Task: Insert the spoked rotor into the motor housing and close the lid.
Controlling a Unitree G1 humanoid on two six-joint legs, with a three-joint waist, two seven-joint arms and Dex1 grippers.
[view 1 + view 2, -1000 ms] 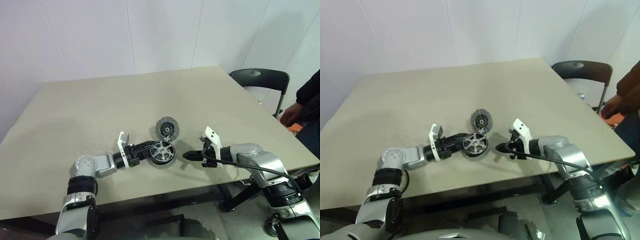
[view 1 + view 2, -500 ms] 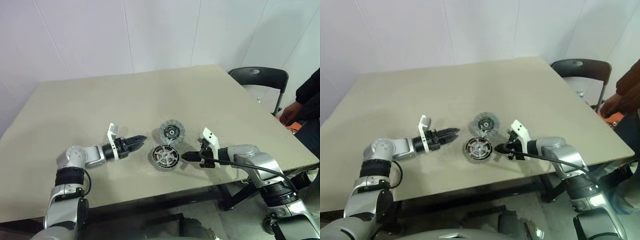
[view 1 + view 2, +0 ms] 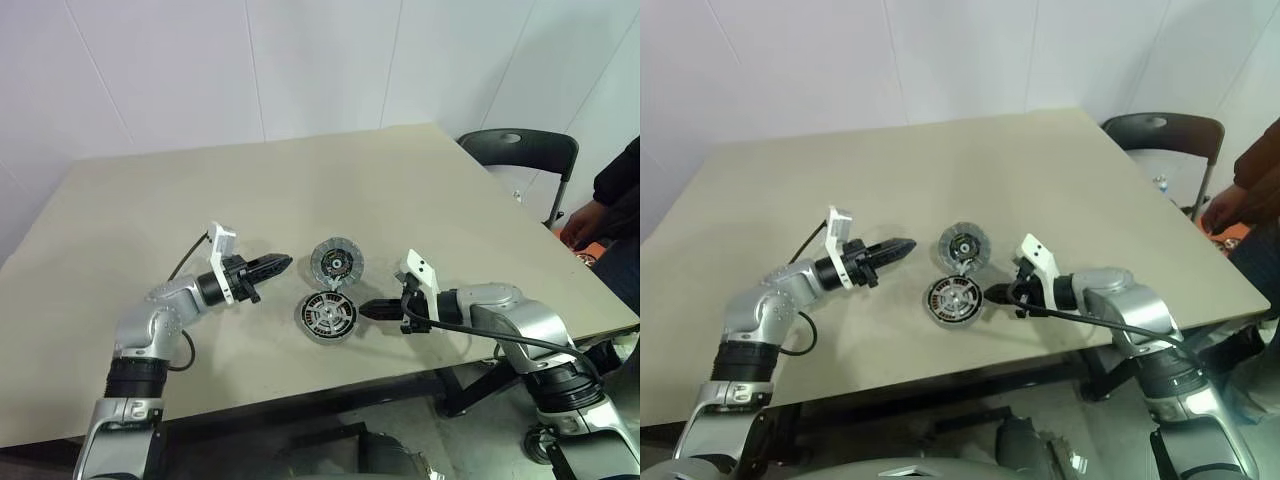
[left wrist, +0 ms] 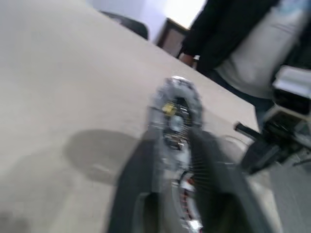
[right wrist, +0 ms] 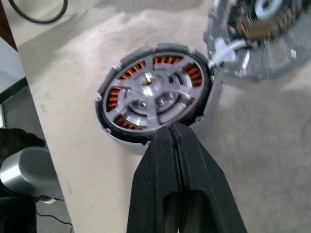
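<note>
Both the left gripper (image 3: 283, 264) and right gripper (image 3: 366, 310) are closed, empty; the lid (image 3: 335, 261) looks stiff, probably slippery metal: pinch its rim.

The spoked rotor (image 5: 153, 94) sits in the motor housing (image 5: 112, 137), lid (image 3: 335, 262) just behind.

Lid (image 3: 336, 262) crowds housing (image 3: 329, 316) behind; right hand (image 3: 364, 310) blocks side.

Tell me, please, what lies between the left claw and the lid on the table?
Nothing: in the left eye view, only bare table separates the shut left claw from the lid.
</note>
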